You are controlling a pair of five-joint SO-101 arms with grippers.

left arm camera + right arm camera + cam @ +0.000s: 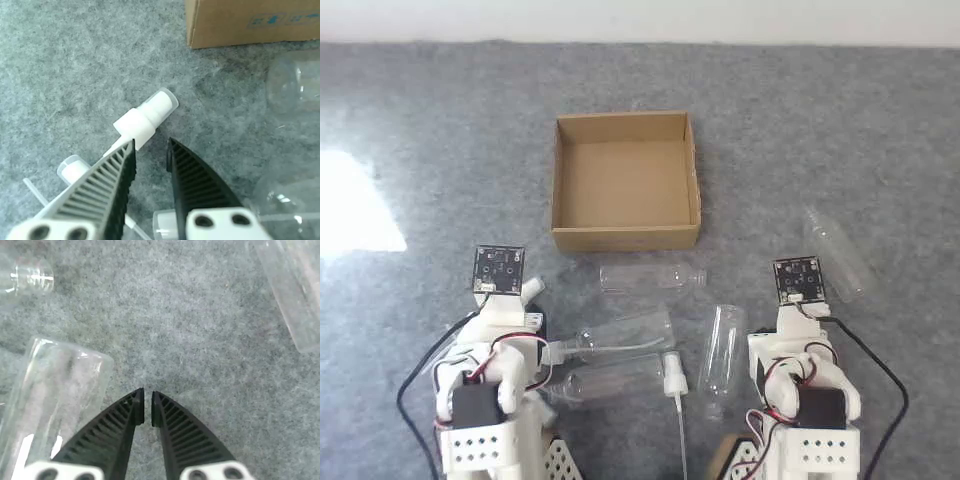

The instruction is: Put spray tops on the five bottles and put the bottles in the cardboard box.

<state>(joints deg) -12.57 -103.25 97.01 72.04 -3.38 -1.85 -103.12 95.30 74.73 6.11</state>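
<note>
Five clear plastic bottles (652, 277) lie between 4 and 6 o'clock of the cardboard box (625, 239). They look light, slick and easily dented, and are best gripped near the neck. Both arms point toward 12 o'clock. The left gripper (151, 145), jaws parted, hangs at a white spray top (145, 122). The right gripper (147, 401), jaws nearly together, pinches nothing.

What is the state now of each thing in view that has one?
cardboard box: upright, open at the top, empty.
bottle nearest the box: lying on its side, no spray top.
far-right bottle: lying on its side.
loose spray top: lying on the table, on no bottle.
left pincer: open, holding nothing.
right pincer: shut, holding nothing.
</note>
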